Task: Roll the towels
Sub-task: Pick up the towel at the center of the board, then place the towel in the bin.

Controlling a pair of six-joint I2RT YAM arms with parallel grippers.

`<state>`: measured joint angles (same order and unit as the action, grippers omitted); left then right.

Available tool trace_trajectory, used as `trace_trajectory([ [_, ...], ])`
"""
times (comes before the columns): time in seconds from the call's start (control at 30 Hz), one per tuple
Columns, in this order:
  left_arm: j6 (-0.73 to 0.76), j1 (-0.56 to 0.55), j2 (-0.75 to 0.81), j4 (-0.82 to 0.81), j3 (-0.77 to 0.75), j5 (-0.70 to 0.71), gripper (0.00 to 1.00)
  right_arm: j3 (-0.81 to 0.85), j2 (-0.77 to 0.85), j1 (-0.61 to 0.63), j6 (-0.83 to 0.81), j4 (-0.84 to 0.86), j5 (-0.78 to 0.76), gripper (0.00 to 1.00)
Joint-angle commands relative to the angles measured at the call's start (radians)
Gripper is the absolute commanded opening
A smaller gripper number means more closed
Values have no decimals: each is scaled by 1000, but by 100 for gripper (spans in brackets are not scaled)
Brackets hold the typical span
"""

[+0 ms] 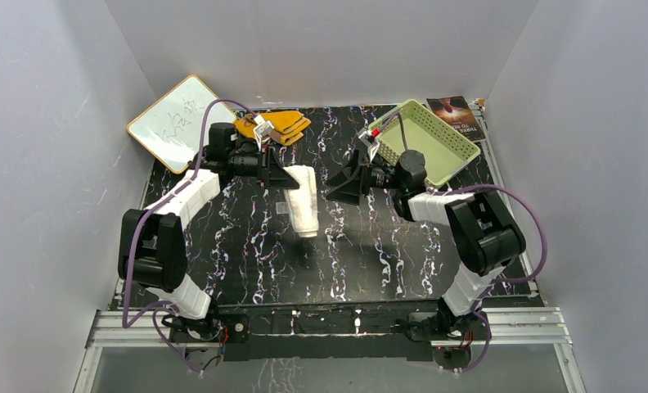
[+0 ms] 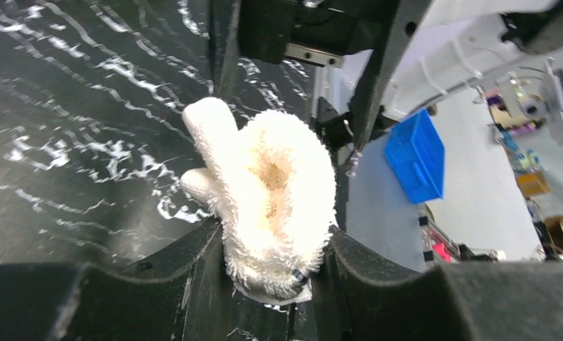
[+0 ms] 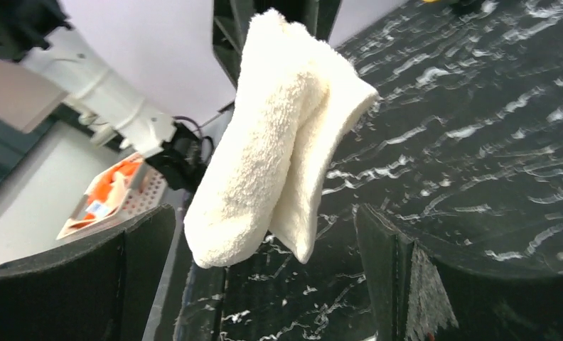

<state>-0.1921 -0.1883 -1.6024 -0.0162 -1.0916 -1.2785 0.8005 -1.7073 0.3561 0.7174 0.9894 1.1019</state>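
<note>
**Around the black marbled table**

The table (image 1: 247, 246) is black with white veins, and plain pale walls (image 1: 321, 49) close it in on three sides; a white board (image 1: 169, 121) with a wooden frame and faint scribbles sits at the far left corner, turned cornerwise; a pale green slotted basket (image 1: 460, 155) sits at the far right, angled; a dark book (image 1: 460, 115) lies just behind it; metal rails (image 1: 345, 323) run along the near edge; beyond the table, the left wrist view shows a blue bin (image 2: 415, 155).
</note>
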Motion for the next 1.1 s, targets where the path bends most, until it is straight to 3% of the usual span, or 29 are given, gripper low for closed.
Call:
trace_trajectory([
  [0.0, -111, -9, 89, -151, -16, -215, 35, 39, -115, 5, 394, 631, 123, 98],
  [0.03, -152, -16, 90, -196, -8, -223, 35, 53, -151, 5, 497, 760, 126, 98],
  [0.1, -204, -32, 88, -260, -2, -231, 35, 98, -205, 13, 594, 823, 134, 98],
  [0.37, -228, -90, 62, -272, -22, -243, 36, 107, -195, 59, 568, 823, 115, 98],
  [0.6, -164, -92, 45, -233, -26, -178, 36, 124, -165, 116, 591, 822, 114, 99],
  [0.93, 120, -82, 15, 94, -105, -150, 34, 59, -119, 119, 596, 802, 116, 99],
  [1.07, 197, -80, -3, 201, -145, -20, 34, 74, -116, 142, 567, 733, 124, 98],
])
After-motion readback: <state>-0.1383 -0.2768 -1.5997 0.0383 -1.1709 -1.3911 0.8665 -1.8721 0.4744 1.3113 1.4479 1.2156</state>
